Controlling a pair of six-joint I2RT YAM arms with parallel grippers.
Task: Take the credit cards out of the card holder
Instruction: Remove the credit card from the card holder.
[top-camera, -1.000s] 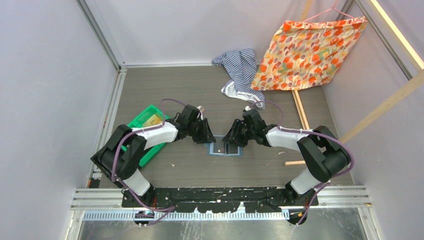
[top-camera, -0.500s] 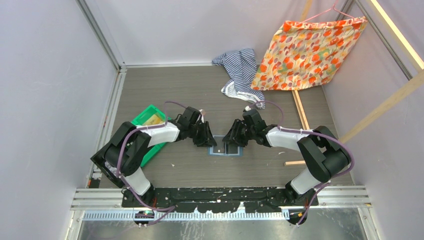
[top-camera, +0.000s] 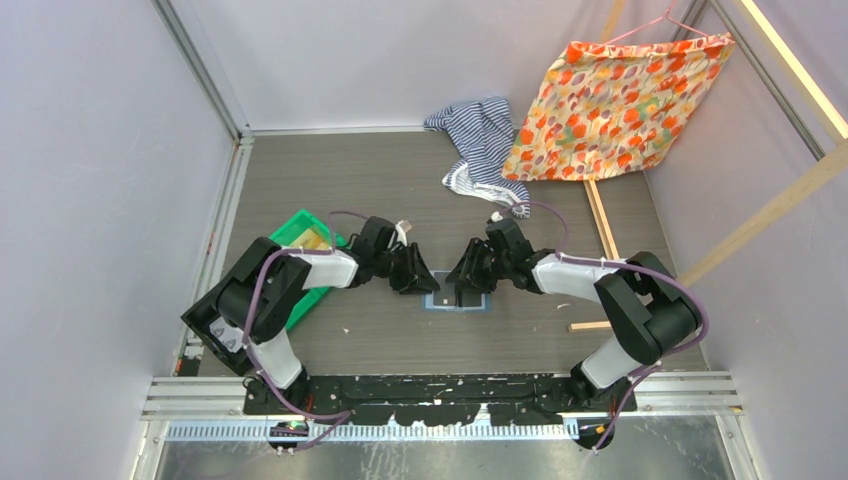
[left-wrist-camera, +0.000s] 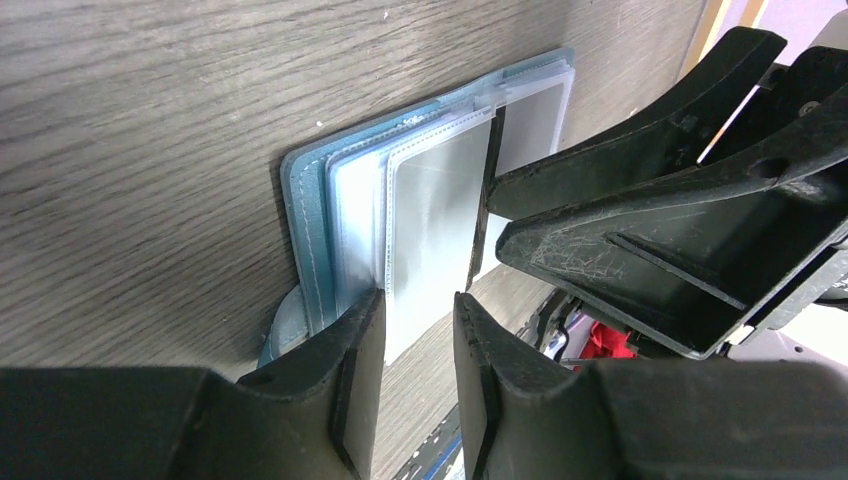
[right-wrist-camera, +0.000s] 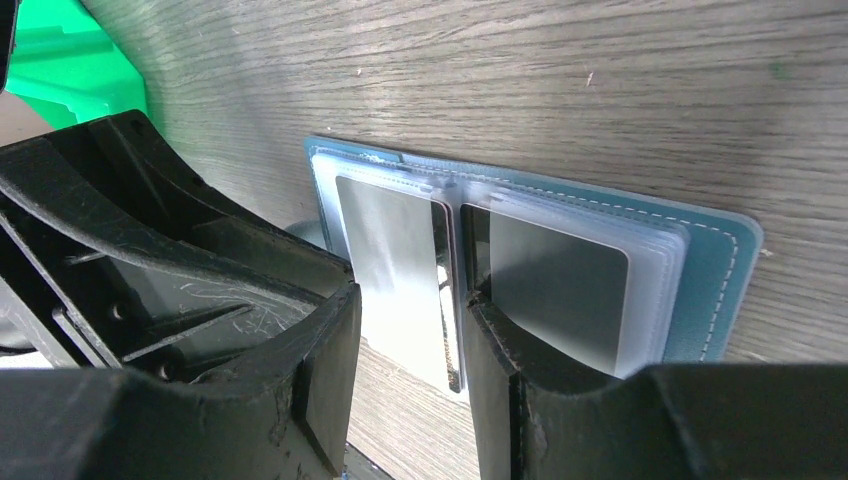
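Note:
The slate-blue card holder (top-camera: 441, 303) lies open and flat on the wooden table between my two grippers. Its blue edge (left-wrist-camera: 303, 240) frames clear sleeves holding a glossy credit card (left-wrist-camera: 437, 215). In the right wrist view the holder (right-wrist-camera: 716, 290) shows one card (right-wrist-camera: 388, 250) in the left panel and another (right-wrist-camera: 560, 282) in the right. My left gripper (left-wrist-camera: 420, 335) is open, low over the holder's near end, the card's edge showing in the gap. My right gripper (right-wrist-camera: 405, 345) is open too. One of its fingers (right-wrist-camera: 500, 350) rests on the right panel beside the spine.
A green plastic bin (top-camera: 296, 240) sits left, behind the left arm. A striped cloth (top-camera: 480, 140) lies at the back, and a floral cloth (top-camera: 620, 100) hangs on a hanger at the back right. Wooden slats (top-camera: 600, 230) lie to the right. Walls close in on three sides.
The left arm has drawn in slightly, its gripper shifting a little toward the holder and its jaws parting a touch. The right arm has not visibly moved, and the holder has slid slightly to the right.

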